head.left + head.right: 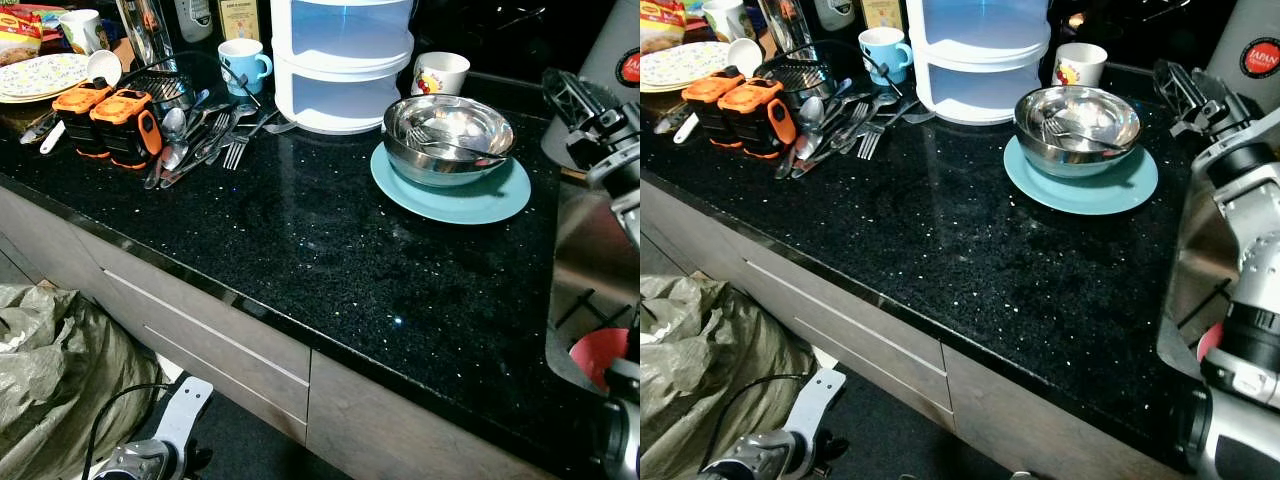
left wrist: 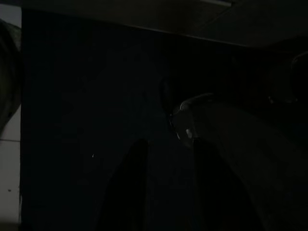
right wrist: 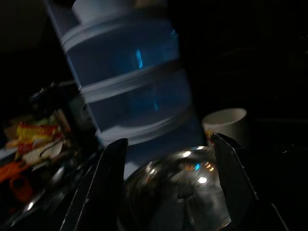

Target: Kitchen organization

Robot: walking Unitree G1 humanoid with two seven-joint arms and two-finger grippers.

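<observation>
On the black speckled countertop (image 1: 330,250), seen from the left eye, a steel bowl (image 1: 449,138) sits on a round teal plate (image 1: 452,190), with a fork (image 1: 440,140) lying inside the bowl. Behind it stands a white mug with a cartoon print (image 1: 440,72), and just beside that a white tiered container (image 1: 340,60). Further to the robot's left, a blue mug (image 1: 243,62) stands near a loose heap of spoons and forks (image 1: 205,135), two orange-and-black tools (image 1: 108,120) and a patterned plate (image 1: 40,75). The right gripper (image 1: 575,105) hangs above the counter's edge, just beside the bowl and plate, over a steel sink (image 1: 590,260) that holds something red (image 1: 600,355). Grey cabinet drawers (image 1: 220,345) run under the counter, with a crumpled olive bag (image 1: 60,370) on the floor.

From the right eye, the same bowl (image 1: 1077,128) and plate (image 1: 1080,185) lie just to the left of the right gripper (image 1: 1188,95), whose silver arm rises along the picture's right edge. The left arm (image 1: 770,450) hangs low by the drawers.

Through the left wrist camera almost everything is dark; the left gripper (image 2: 166,183) shows two black fingers with a narrow gap between them.

Through the right wrist camera, the right gripper (image 3: 168,178) holds its fingers wide apart, gripping nothing, with the shiny bowl (image 3: 178,192) seen between them and the tiered container (image 3: 130,82) and white mug (image 3: 226,122) beyond.
</observation>
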